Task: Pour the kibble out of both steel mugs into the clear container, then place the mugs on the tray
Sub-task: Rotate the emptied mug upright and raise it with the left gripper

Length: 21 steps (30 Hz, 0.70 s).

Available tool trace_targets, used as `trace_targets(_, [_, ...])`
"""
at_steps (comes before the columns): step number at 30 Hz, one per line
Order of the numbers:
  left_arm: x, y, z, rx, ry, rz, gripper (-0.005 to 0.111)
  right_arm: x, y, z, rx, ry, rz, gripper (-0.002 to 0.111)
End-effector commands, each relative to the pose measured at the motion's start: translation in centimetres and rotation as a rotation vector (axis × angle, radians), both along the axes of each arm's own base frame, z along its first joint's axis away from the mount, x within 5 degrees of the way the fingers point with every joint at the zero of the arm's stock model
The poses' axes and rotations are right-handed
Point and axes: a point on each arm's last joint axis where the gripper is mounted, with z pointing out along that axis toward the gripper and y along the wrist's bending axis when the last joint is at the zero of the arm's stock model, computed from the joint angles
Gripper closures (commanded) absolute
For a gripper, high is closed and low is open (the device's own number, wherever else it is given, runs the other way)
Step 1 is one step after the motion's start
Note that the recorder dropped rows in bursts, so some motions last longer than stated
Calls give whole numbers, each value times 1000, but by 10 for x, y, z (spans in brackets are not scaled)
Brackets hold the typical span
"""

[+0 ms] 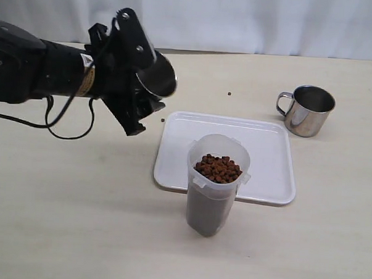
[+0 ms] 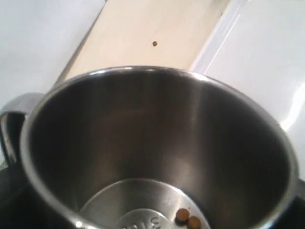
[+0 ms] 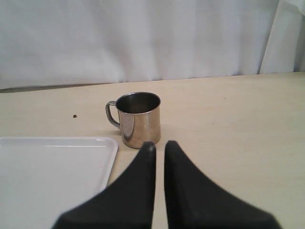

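Worktop: a pale beige worktop [image 1: 77, 221] fills the scene, with a white curtain behind it.
Left arm: a bulky black robot arm [image 1: 29, 64] reaches in from the left of the exterior view, raised above the worktop.
Tray: a flat white rectangular plastic tray [image 1: 266, 149] lies mid-worktop. No mug is on it.
Container: a tall frosted clear plastic container [image 1: 211, 208] stands on the worktop at the tray's near edge. It is filled almost to the rim with small dark-brown kibble [image 1: 218, 169].
Held steel mug: this shiny cylindrical held steel mug [image 1: 156, 76] hangs in the air beside the tray's left edge, tipped on its side with its mouth towards the tray.
Left gripper: the left gripper [image 1: 134, 75] has its fingers spread wide and clamped on the mug's body.
Standing steel mug: a second shiny standing steel mug [image 1: 307, 111] sits upright on the worktop, just beyond the tray's far right corner. No pellets show inside it.
Right gripper: the right gripper [image 3: 159, 144] has its fingers pressed together, holding nothing, aimed at the standing mug.
Leftover pellets: two leftover pellets [image 2: 187, 218] lie at the bottom of the held mug.
Stray pellets: two stray pellets [image 1: 229, 94] lie on the worktop, one beyond the tray and one by its left edge.
Risk: the tipped mug could shed its last pellets outside the container. Smooth steel may slip in a wide grip. An arm swinging towards the tray could knock over the tall, full container.
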Motion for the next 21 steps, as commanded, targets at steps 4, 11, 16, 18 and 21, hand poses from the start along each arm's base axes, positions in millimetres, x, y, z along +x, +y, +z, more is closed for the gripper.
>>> trace_targets(4, [10, -6, -7, -405, 138, -162, 107, 0, 0, -1, -9, 2, 0, 103])
trace_targets(11, [37, -16, -55, -743, 171, -25, 107, 0, 0, -1, -9, 2, 0, 103])
trace_targets(16, [46, -16, -89, -771, 218, 53, 107, 0, 0, -1, -9, 2, 0, 103])
trace_targets(18, [49, -19, -96, -752, 228, 45, 107, 0, 0, -1, -9, 2, 0, 103])
trace_targets(21, [52, -27, -104, -727, 240, 23, 107, 0, 0, -1, -9, 2, 0, 103])
